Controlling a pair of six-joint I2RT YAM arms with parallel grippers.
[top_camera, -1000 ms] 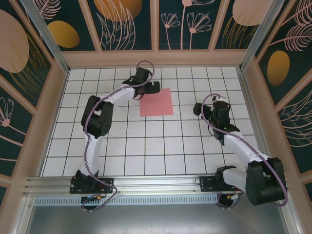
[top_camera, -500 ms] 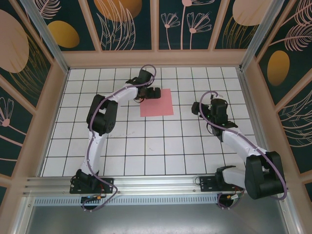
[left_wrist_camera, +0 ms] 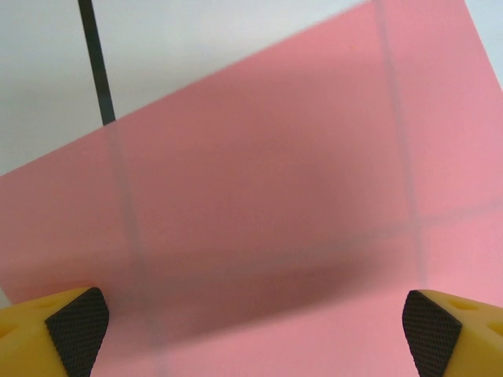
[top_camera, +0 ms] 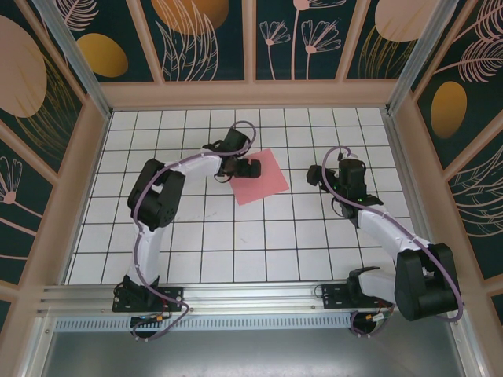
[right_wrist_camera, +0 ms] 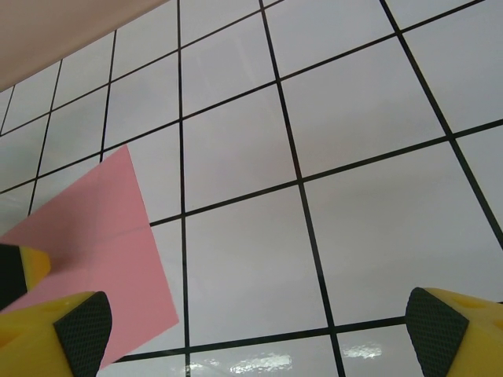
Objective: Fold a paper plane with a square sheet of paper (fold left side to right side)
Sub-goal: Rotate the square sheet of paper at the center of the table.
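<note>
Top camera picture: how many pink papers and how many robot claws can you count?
Flat salmon-pink square paper sheet: 1
Yellow-fingered robot claws, both open: 2 (left claw, right claw)
Total: 3

The left gripper (left_wrist_camera: pixel 251 334) stands wide open. The square sheet of paper (left_wrist_camera: pixel 275 157) spreads below it, worktop (left_wrist_camera: pixel 196 39) beyond.

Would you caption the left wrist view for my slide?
Open left fingers poised over the salmon-pink sheet on the white grid table.
</note>
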